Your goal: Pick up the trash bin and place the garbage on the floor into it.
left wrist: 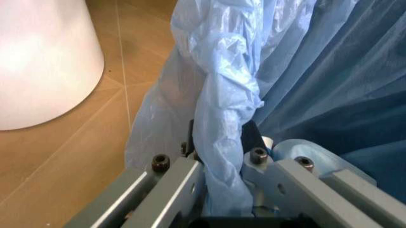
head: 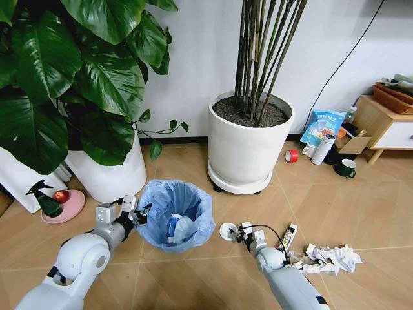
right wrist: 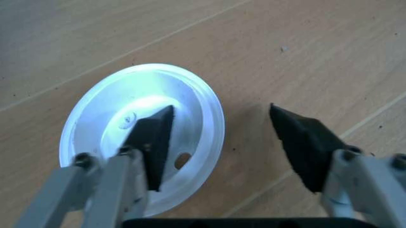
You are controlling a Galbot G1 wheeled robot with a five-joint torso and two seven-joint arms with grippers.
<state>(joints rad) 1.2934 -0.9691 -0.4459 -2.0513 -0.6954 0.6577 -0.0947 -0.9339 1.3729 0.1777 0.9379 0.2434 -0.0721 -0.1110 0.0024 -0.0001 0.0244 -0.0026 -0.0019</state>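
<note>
While the trash bin's (head: 175, 216) bag-lined rim was clamped by the left gripper (head: 141, 212), the right gripper (right wrist: 222, 137) was spread wide, straddling the white disc's (right wrist: 120, 128) edge on the floor (head: 348, 206).

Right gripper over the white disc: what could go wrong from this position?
1. The right gripper is open with one finger over the white disc and the other over bare floor. The disc lies flat, so closing may skid it away rather than grip it.
2. The left gripper pinches the trash bin mostly through its blue bag; the liner could slip or tear.
</note>
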